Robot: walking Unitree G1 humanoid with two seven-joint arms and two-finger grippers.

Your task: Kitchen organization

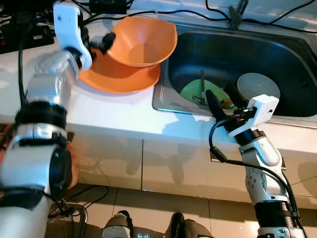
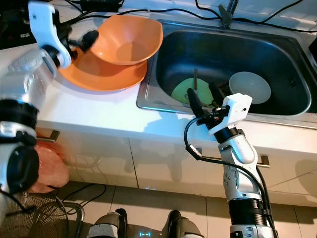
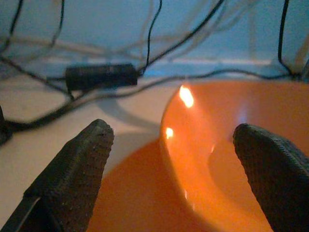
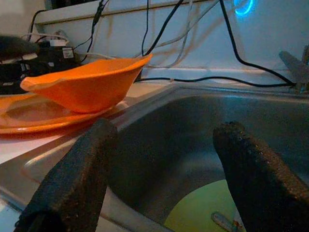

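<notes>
An orange bowl (image 1: pixel 141 42) sits tilted on an orange plate (image 1: pixel 119 77) on the white counter, just left of the sink. My left gripper (image 1: pixel 103 43) is open at the bowl's left rim. In the left wrist view its fingers (image 3: pixel 72 169) stand wide apart, with the bowl's rim (image 3: pixel 169 125) between them. My right gripper (image 1: pixel 223 101) is open over the front edge of the steel sink (image 1: pixel 163 106), holding nothing. Inside the sink lie a green plate (image 1: pixel 193 91) with a utensil (image 1: pixel 202 84) across it and a grey round dish (image 1: pixel 257 85).
Black cables and a power adapter (image 1: pixel 106 6) run along the back of the counter (image 1: pixel 99 114). The tap base (image 1: pixel 237 12) stands behind the sink. White cabinet fronts drop below the counter, and a wire basket (image 1: pixel 64 215) sits on the floor at lower left.
</notes>
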